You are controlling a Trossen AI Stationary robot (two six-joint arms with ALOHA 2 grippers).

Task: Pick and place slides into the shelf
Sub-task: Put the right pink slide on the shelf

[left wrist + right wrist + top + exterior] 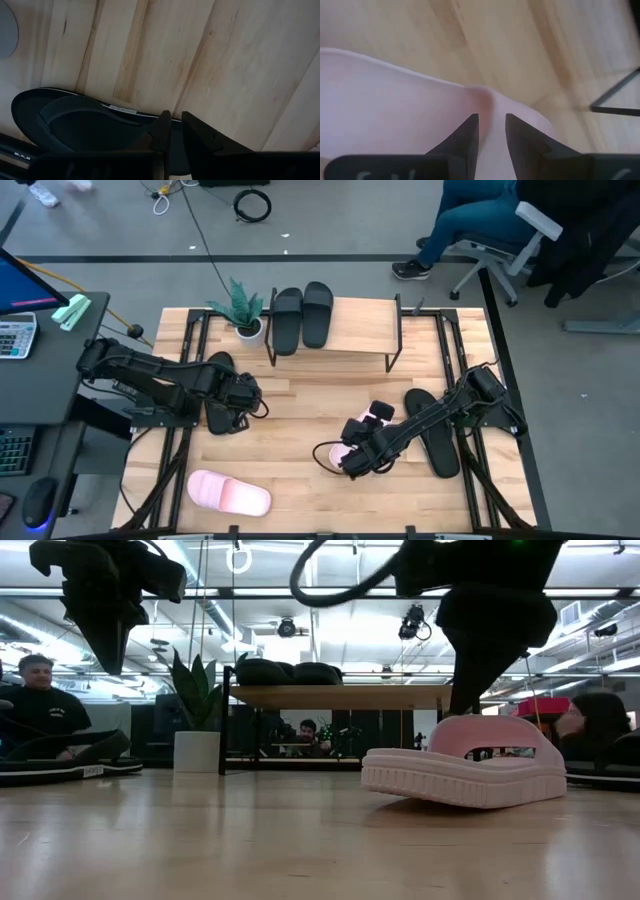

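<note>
High view: I see the shelf [350, 330] at the far middle of the tabletop [320, 395], two black slides [302, 316] side by side on its top board, potted plant [243, 308] just left of it. My left pincer [243, 398] sits over a black slide [218, 395] at left; my right pincer [358, 452] is over a pink slide [352, 448] mid-right, another black slide [434, 432] lies right of it, a second pink slide [230, 493] near the front left. Low view: the pink slide [465, 765] is tilted, one end off the tabletop, right arm coming down onto its strap. Left wrist view: left pincer [172, 130] nearly pressed together, slim gap, above the black slide's edge [80, 120]. Right wrist view: right pincer [491, 131] fingers narrowly apart, over the pink slide's strap [395, 110].
</note>
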